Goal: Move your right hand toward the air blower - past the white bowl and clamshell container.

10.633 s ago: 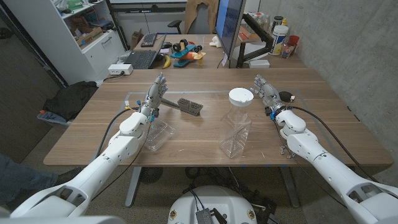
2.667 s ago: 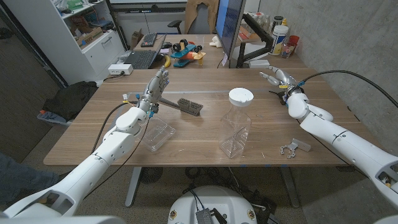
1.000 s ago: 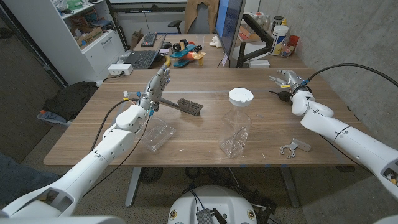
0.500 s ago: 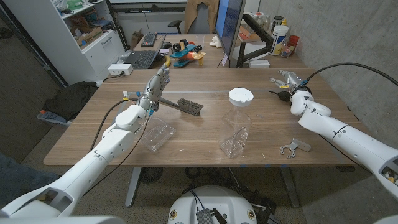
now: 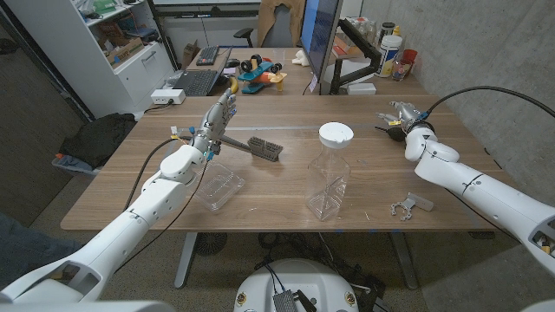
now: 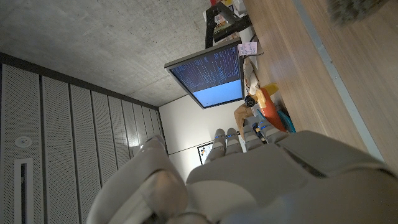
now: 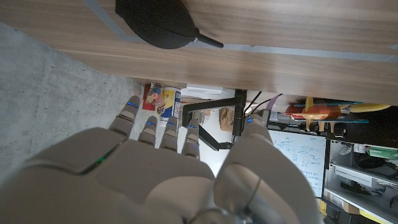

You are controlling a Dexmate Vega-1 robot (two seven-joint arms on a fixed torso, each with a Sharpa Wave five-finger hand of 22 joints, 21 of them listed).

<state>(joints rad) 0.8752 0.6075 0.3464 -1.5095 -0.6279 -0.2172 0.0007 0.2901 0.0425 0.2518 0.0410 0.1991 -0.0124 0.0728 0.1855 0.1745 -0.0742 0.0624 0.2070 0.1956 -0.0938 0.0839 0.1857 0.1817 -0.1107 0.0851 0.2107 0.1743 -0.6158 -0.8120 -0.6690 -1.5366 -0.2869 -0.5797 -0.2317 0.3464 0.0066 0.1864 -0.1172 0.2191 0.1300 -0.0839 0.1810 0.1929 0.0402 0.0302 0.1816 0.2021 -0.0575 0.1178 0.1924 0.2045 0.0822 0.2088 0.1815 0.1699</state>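
Black rubber air blower [image 7: 158, 23] is sitting at the far right side of the wooden table [image 5: 286, 186], roughly 2 o'clock from the middle, nozzle pointing back toward the centre. The right hand [image 5: 401, 113] hangs right over it, fingers apart and holding nothing, so I'd say the reach is basically done. It's well beyond the white bowl [image 5: 336, 133], which is perched upside down on a clear square jar [image 5: 328, 186] mid-table, probably just parked there as an obstacle to steer around. The clamshell container [image 5: 220, 187] is over at 8 o'clock, well apart. Left hand [image 5: 218, 120] is raised near the brush [image 5: 264, 148], fingers spread, empty, looks like it's just staying out of the way.
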